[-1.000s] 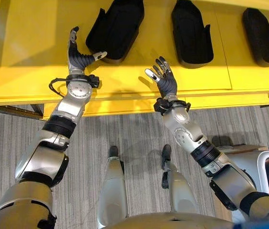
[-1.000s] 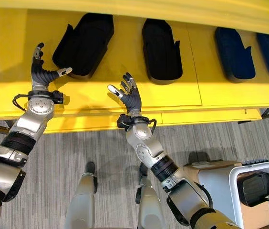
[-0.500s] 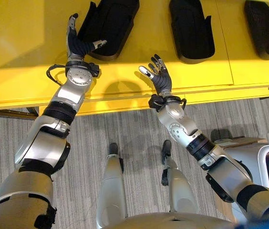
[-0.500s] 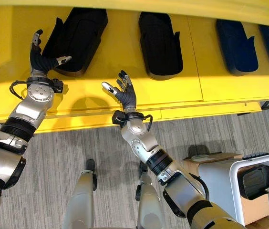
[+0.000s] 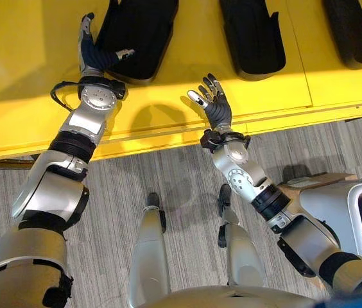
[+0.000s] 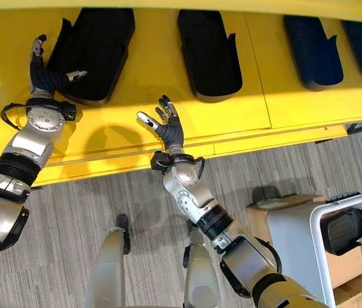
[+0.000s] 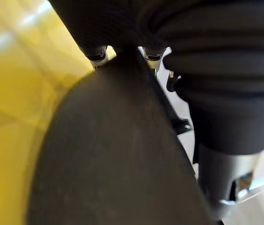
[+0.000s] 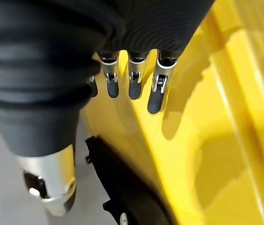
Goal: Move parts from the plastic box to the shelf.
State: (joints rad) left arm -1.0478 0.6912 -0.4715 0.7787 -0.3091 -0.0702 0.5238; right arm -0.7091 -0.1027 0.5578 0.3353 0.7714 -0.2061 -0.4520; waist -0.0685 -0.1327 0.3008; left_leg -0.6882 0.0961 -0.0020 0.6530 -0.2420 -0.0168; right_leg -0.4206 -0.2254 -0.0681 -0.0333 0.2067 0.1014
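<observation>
- Your left hand (image 5: pixel 93 56) reaches over the yellow shelf (image 5: pixel 20 77) with its fingers straight up along the left edge of the leftmost black part (image 5: pixel 139 32) and its thumb lying across that part's near end.
- In the left wrist view the dark part (image 7: pixel 113 159) bulks right under the palm, with the finger roots just beyond it; that view does not show you the fingertips, so read the hand as spread and resting on the part, not curled round it.
- Your right hand (image 6: pixel 166 126) hovers above the shelf's front strip, fingers fanned and relaxed, holding nothing; it sits between the leftmost part and the second black part (image 6: pixel 208 54), touching neither.
- The right wrist view shows those fingers (image 8: pixel 156 89) loosely straight over bare yellow, and a black part's edge (image 8: pixel 122 187) off to one side.
- Further right on the shelf you have more parts; the right eye view shows a dark blue one (image 6: pixel 314 51).
- The right eye view also gives you the white plastic box (image 6: pixel 296 237) on the floor at your right, with one black part (image 6: pixel 343 230) inside.
</observation>
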